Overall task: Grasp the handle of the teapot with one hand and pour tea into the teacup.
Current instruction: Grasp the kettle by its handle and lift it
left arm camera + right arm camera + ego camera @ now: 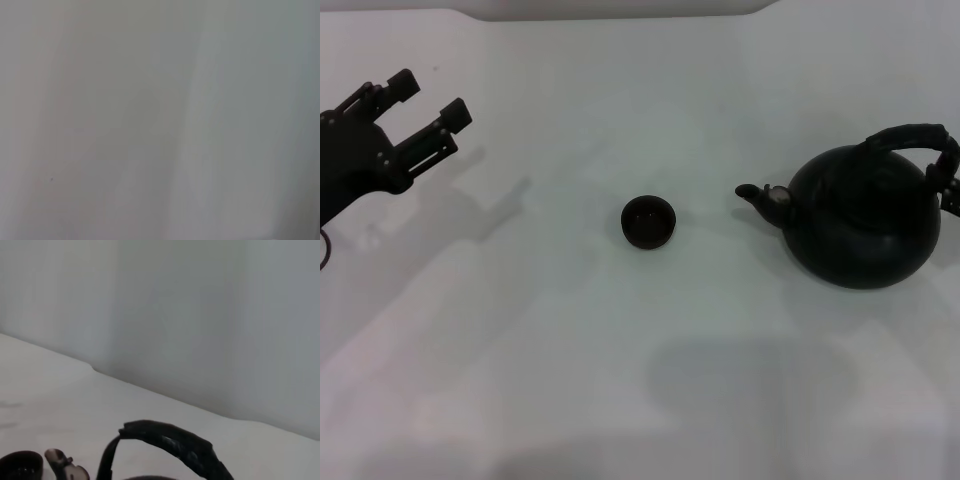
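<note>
At table's right, teapot (865, 222) upright, spout facing teacup (648, 221) at centre. My right gripper (953, 185) at handle (912, 137), finger state unclear. Grip at arch's right end, lift level. Left gripper (432, 107) spread, idle.

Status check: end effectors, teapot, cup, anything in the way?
Left end effector open, parked far left. Right end effector at handle, grip unclear. Teapot upright, spout toward teacup. Path between clear.
</note>
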Controlling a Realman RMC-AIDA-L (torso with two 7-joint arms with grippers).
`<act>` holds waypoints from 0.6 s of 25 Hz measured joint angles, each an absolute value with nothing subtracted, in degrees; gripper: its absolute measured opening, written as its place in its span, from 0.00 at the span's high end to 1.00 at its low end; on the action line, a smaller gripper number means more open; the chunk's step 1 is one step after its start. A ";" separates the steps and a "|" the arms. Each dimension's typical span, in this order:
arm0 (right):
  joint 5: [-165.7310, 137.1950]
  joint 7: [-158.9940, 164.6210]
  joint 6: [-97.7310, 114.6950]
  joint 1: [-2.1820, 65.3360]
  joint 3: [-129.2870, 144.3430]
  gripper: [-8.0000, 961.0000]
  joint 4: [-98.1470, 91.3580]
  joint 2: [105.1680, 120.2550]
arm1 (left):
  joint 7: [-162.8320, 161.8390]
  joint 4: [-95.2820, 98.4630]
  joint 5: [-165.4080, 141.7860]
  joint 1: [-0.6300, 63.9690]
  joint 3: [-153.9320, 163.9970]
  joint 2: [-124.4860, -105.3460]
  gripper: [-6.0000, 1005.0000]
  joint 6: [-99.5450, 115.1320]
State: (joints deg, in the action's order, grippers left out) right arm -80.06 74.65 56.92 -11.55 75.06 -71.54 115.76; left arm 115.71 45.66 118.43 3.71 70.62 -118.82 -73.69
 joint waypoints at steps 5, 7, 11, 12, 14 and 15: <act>-79.98 74.67 54.91 -10.81 75.29 0.27 -70.05 115.75 | 115.75 45.64 118.88 3.81 70.58 -118.83 0.21 -73.71; -79.98 74.68 53.82 -10.53 75.92 0.32 -69.81 115.75 | 115.76 45.64 119.13 3.96 70.57 -118.82 0.21 -73.71; -79.97 74.70 51.91 -10.09 77.25 0.44 -69.55 115.67 | 115.68 45.62 119.16 4.32 70.57 -118.82 0.21 -73.60; -79.97 74.70 51.56 -9.95 77.38 0.48 -69.43 115.68 | 115.65 45.61 119.12 4.35 70.57 -118.82 0.21 -73.54; -80.04 74.61 51.15 -9.75 77.63 0.55 -69.20 115.69 | 115.60 45.56 119.09 4.40 70.57 -118.82 0.21 -73.42; -80.14 74.45 51.12 -9.70 77.75 0.57 -69.16 115.65 | 115.60 45.52 119.09 4.40 70.57 -118.83 0.21 -73.39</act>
